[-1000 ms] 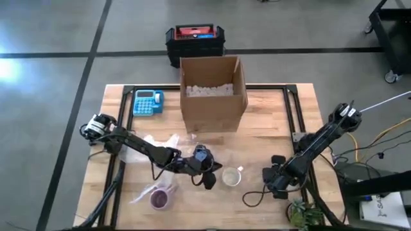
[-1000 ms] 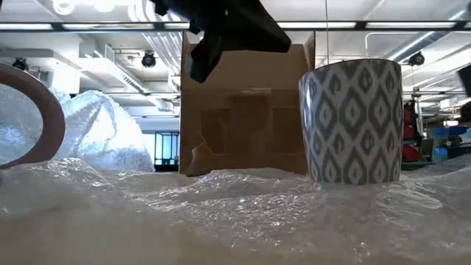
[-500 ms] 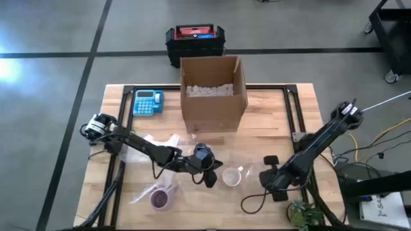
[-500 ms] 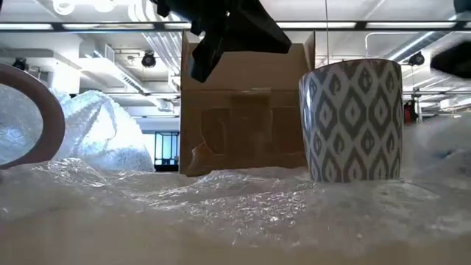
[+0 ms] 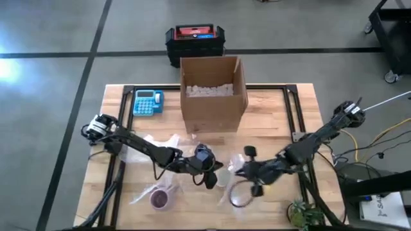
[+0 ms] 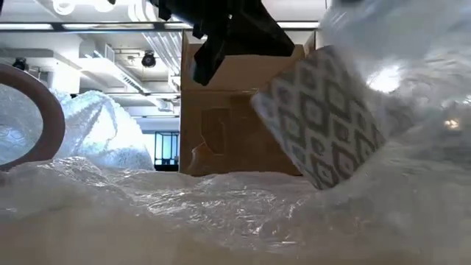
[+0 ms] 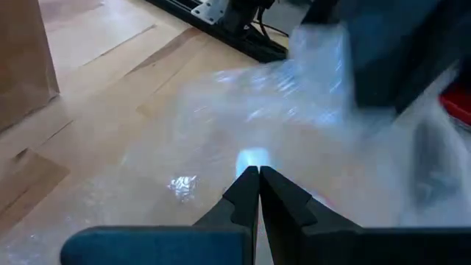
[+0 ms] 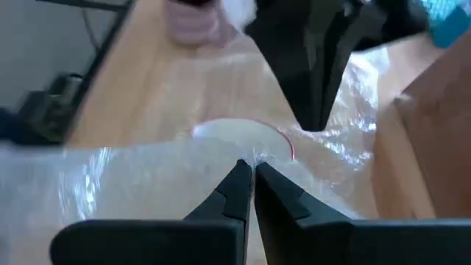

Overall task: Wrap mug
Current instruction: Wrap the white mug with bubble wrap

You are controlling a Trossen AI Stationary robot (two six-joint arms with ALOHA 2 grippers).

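Observation:
A grey-and-white patterned mug (image 6: 324, 118) stands tipped on a clear bubble-wrap sheet (image 6: 221, 213) near the table's front middle; in the high view the mug (image 5: 223, 178) is half covered. My right gripper (image 5: 236, 170) is just right of it, shut on the wrap (image 8: 147, 177), with the mug's white rim (image 8: 239, 132) right ahead of its fingertips. My left gripper (image 5: 210, 181) hovers shut just left of the mug, above the sheet (image 7: 243, 110), touching nothing I can see. My right gripper pinches the bubble wrap at a raised edge or fold (image 8: 221, 160) between its two fingertips. It comes from the table's right, pointing toward the mug. The held part is lifted and drawn over the mug's right side (image 6: 397, 66); the sheet's remainder lies on the table.
An open cardboard box (image 5: 213, 93) with white filler stands behind the mug. A blue calculator (image 5: 148, 102) lies at the far left, crumpled wrap (image 5: 157, 144) and a pink round thing (image 5: 159, 198) at the near left. A small plant (image 5: 302, 213) sits at the near right corner.
My right gripper has gone toward the table's left, up to the mug, carrying the wrap's right part with it. That part has risen off the table and come over the mug. The mug, upright before, has tipped toward the left.

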